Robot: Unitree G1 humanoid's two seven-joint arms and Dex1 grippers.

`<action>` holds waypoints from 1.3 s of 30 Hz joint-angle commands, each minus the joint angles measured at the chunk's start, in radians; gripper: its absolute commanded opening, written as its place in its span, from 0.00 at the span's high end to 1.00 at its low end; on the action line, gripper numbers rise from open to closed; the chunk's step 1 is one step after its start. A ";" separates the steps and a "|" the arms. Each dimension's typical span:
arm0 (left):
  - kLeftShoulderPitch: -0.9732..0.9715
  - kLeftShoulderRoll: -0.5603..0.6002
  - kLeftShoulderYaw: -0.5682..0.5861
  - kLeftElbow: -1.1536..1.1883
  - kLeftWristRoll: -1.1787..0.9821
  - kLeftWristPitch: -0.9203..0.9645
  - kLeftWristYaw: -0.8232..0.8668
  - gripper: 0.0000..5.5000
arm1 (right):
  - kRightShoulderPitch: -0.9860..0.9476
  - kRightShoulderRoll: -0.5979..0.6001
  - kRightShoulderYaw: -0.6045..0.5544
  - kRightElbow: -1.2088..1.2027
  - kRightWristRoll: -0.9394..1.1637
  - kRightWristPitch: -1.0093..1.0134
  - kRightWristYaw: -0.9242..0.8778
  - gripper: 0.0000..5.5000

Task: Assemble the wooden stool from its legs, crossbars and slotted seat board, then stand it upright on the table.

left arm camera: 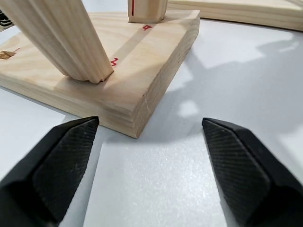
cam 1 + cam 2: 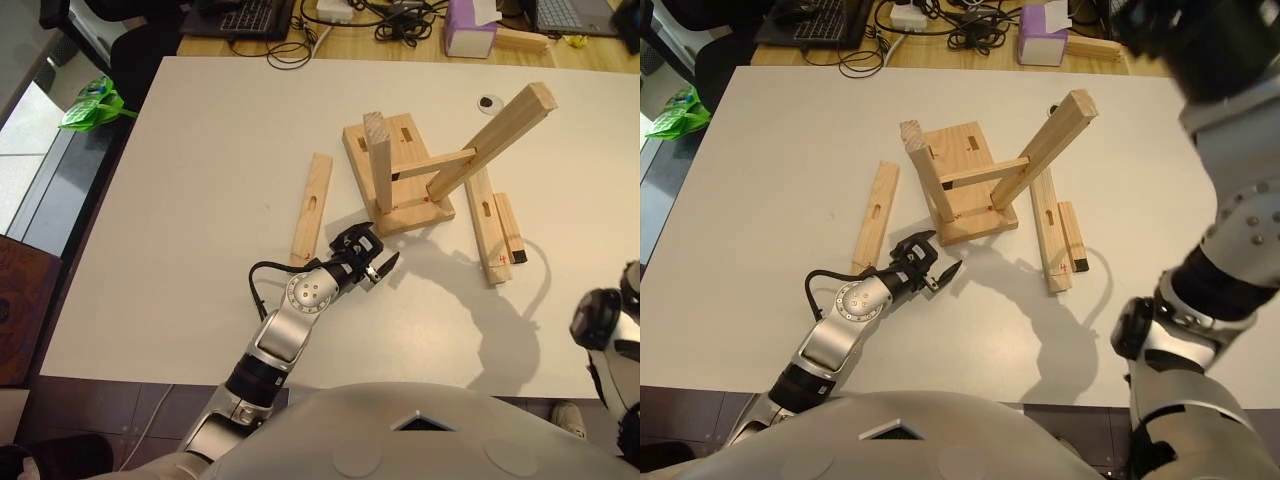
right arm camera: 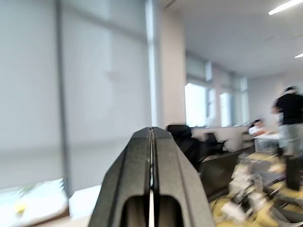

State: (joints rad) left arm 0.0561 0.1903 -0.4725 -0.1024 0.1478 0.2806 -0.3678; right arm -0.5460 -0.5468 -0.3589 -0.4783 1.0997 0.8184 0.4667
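Observation:
The slotted seat board lies flat on the white table. One leg stands upright in it, a second leg leans out to the right, and a thin crossbar joins the two. My left gripper rests low on the table just in front of the board's near corner, open, nothing between its fingers. My right gripper is raised high off the table, pointing into the room, shut and empty.
A loose slotted piece lies left of the board. A longer piece and a short one lie to its right. Cables, a keyboard and a purple box sit on the desk behind.

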 commanded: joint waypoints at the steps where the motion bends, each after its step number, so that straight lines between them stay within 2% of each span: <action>1: -0.034 -0.021 -0.017 0.087 0.025 0.006 0.010 0.27 | 0.307 -0.249 0.054 -0.049 0.040 0.160 0.314 0.99; 4: -0.075 -0.052 -0.025 0.168 0.030 -0.011 0.021 0.27 | 0.536 -0.388 0.138 -0.020 -0.094 0.125 0.519 0.99; 8: -0.169 -0.116 -0.072 0.304 0.058 -0.057 0.022 0.27 | 0.755 -0.522 0.326 0.031 -0.425 -0.105 0.663 0.99; 13: -0.324 -0.281 -0.139 0.564 0.084 -0.146 0.031 0.27 | 0.768 -0.508 0.404 0.079 -0.562 -0.212 0.687 0.99; 17: -0.533 -0.422 -0.121 0.824 0.073 -0.247 0.073 0.27 | 0.756 -0.493 0.419 0.082 -0.593 -0.230 0.684 0.99; 20: -0.698 -0.479 -0.070 0.927 0.058 -0.309 0.106 0.27 | 0.747 -0.429 0.414 0.068 -0.591 -0.245 0.632 0.99; 22: -0.679 -0.430 -0.064 0.788 0.059 -0.296 0.071 0.27 | 0.735 -0.373 0.401 0.059 -0.583 -0.248 0.579 0.99; 25: -0.432 -0.211 -0.094 0.317 0.101 -0.190 -0.041 0.27 | 0.700 -0.271 0.383 0.088 -0.620 -0.287 0.459 0.99; 27: -0.249 -0.077 -0.054 0.051 0.113 -0.079 -0.088 0.27 | 0.660 -0.164 0.376 0.114 -0.649 -0.319 0.332 0.99; 29: -0.120 0.016 0.015 -0.121 0.088 0.029 -0.127 0.27 | 0.630 -0.053 0.420 0.114 -0.677 -0.331 0.226 0.99; 35: -0.051 0.062 0.139 -0.210 0.042 0.166 -0.098 0.27 | 0.458 0.273 0.554 0.295 -0.850 -0.398 -0.069 0.99; 39: -0.067 0.034 0.138 -0.199 0.039 0.168 -0.065 0.27 | 0.321 0.430 0.537 0.518 -0.980 -0.463 -0.304 0.99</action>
State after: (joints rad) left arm 0.0015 0.2341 -0.3335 -0.3013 0.1937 0.4429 -0.4445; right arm -0.1745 -0.1596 0.1942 -0.0274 0.1621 0.3830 0.2432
